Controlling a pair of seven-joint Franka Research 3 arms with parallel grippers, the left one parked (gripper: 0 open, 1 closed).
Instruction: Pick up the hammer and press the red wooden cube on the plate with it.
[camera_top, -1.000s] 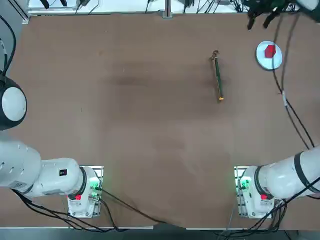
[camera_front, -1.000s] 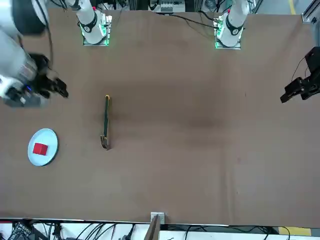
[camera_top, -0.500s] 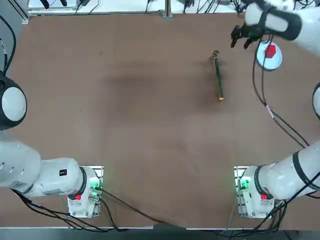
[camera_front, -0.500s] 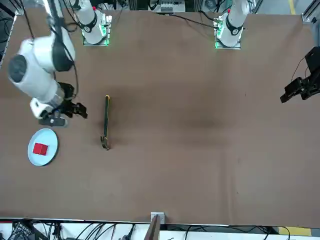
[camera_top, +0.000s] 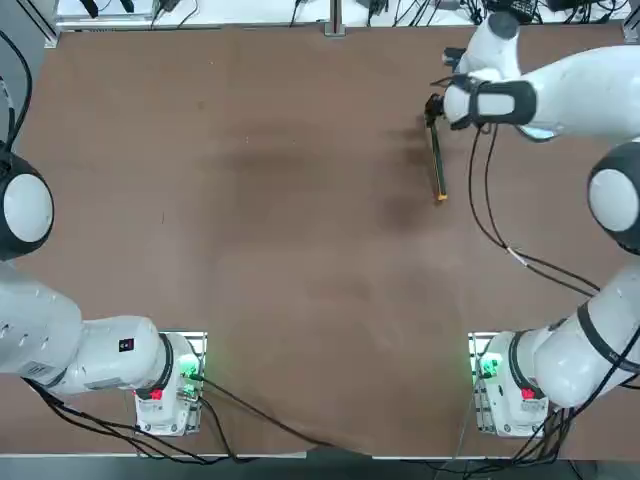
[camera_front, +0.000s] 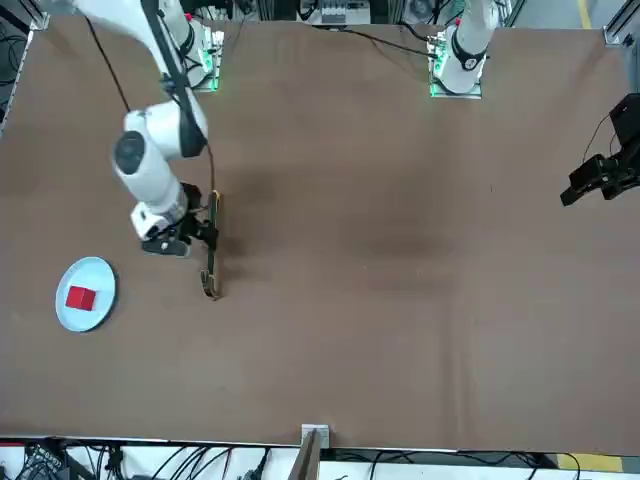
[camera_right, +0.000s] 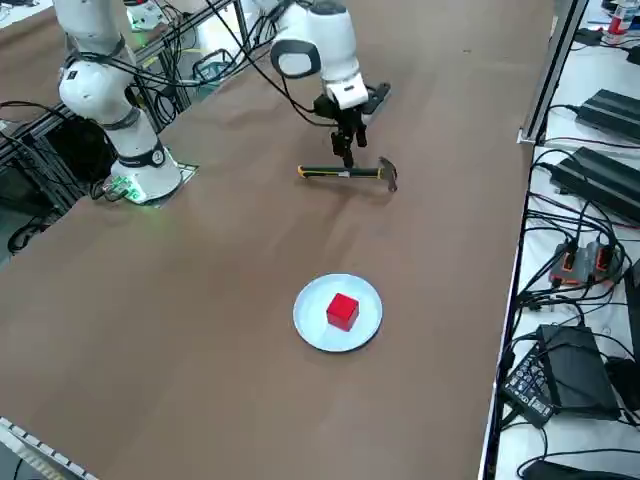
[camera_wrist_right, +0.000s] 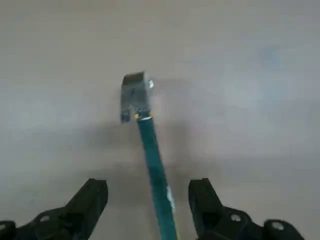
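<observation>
The right hand (camera_wrist_right: 149, 202) is hovering, fingers spread, straddling the slim dark-green-handled hammer (camera_wrist_right: 150, 150) that is lying flat on the brown counter (camera_top: 250, 200).

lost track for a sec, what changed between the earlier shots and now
The right gripper came down from higher up and a little to one side, to above the hammer, fingers open either side of its handle. Nothing is gripped yet. Hammer, plate and red wooden cube stayed put.
</observation>
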